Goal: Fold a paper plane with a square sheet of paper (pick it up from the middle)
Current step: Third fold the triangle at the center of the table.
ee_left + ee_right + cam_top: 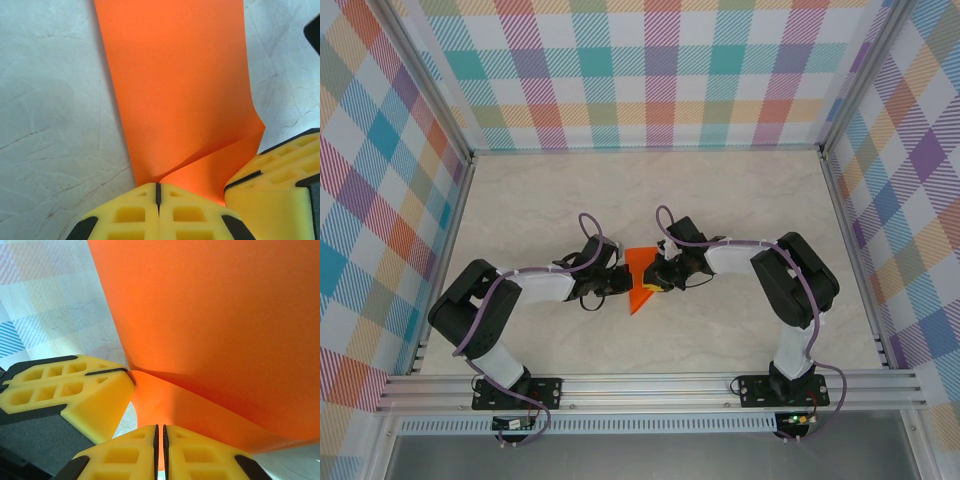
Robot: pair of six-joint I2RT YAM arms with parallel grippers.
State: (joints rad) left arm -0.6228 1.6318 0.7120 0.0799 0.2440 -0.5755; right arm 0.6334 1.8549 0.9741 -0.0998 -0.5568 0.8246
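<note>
At table (740,200) centre, top view: thin bright orange creased paper sheet (641,272) between left gripper (618,281) and right gripper (663,279). Left wrist: left gripper (158,187) pinched tight on sheet's (175,90) edge. Right wrist: right gripper (160,437) still part open around sheet (215,315).

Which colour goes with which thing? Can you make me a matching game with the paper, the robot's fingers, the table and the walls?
Things:
1. paper
2. gripper fingers
3. table
4. walls

Colours:
A. yellow
B. checked in many colours
C. orange
D. pale marble

Pairs: 1-C, 2-A, 3-D, 4-B
</note>
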